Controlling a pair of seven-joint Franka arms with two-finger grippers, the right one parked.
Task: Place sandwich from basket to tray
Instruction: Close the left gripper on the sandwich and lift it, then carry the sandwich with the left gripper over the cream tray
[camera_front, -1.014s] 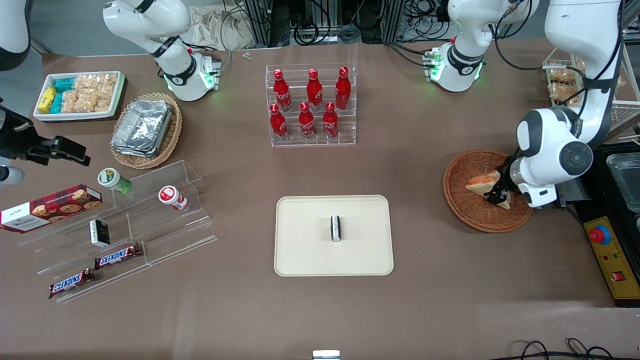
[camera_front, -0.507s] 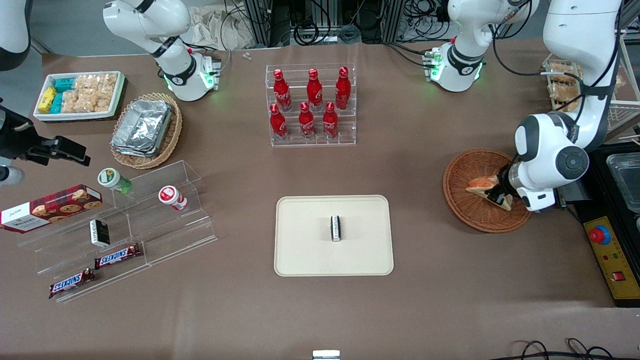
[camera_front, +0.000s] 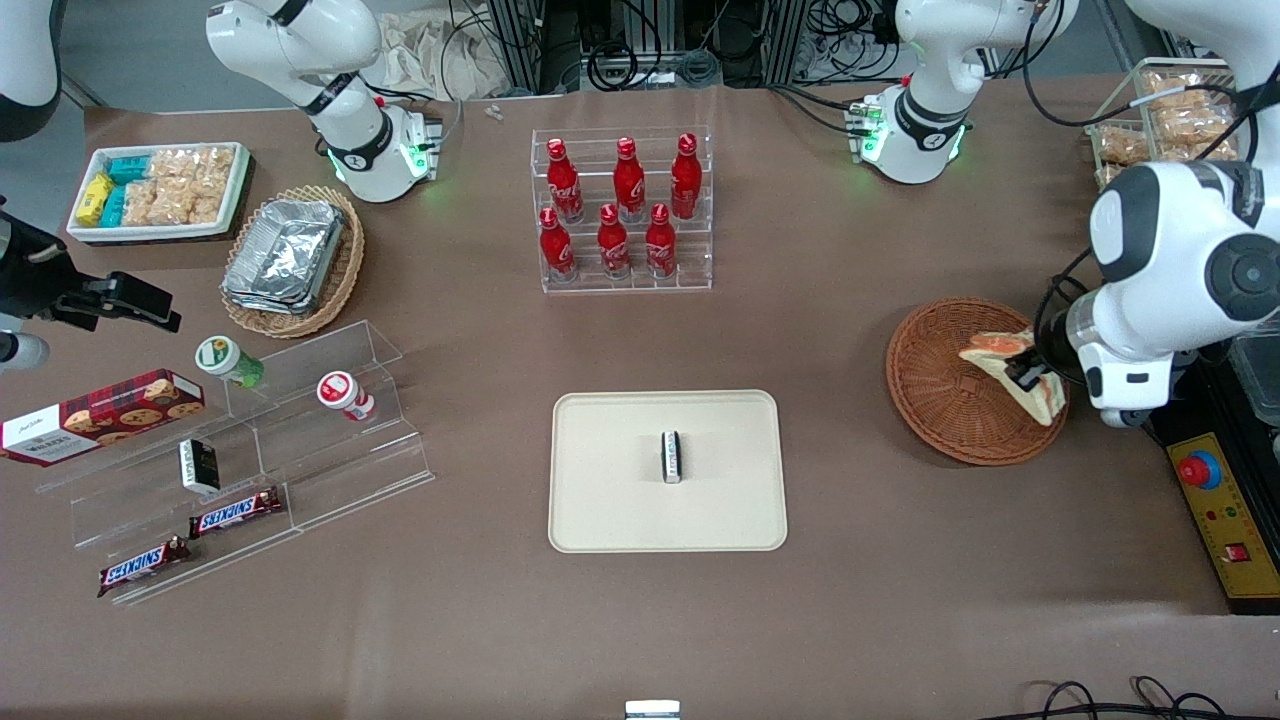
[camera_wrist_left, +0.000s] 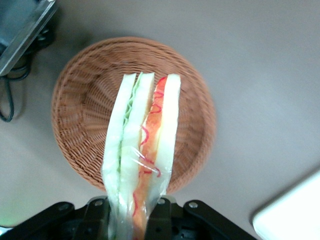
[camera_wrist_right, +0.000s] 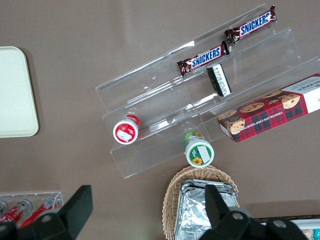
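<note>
My gripper (camera_front: 1028, 373) is shut on the sandwich (camera_front: 1012, 370), a wrapped wedge of pale bread with orange-red and green filling, and holds it in the air above the reddish-brown wicker basket (camera_front: 945, 395). In the left wrist view the sandwich (camera_wrist_left: 142, 150) stands on edge between the black fingers (camera_wrist_left: 160, 220), with the basket (camera_wrist_left: 80, 105) below it, nothing lying in it. The cream tray (camera_front: 610, 500) lies on the table toward the parked arm from the basket, and a corner of the tray (camera_wrist_left: 295, 212) shows in the wrist view.
A small dark packet (camera_front: 671, 456) stands on the tray's middle. A clear rack of red bottles (camera_front: 622, 210) is farther from the front camera than the tray. A yellow control box with a red button (camera_front: 1215, 510) sits beside the basket, at the working arm's table end.
The gripper rose with the sandwich, lifting it out of the basket and shifting it toward the basket's rim at the working arm's end. The arm's elbow swung upward.
</note>
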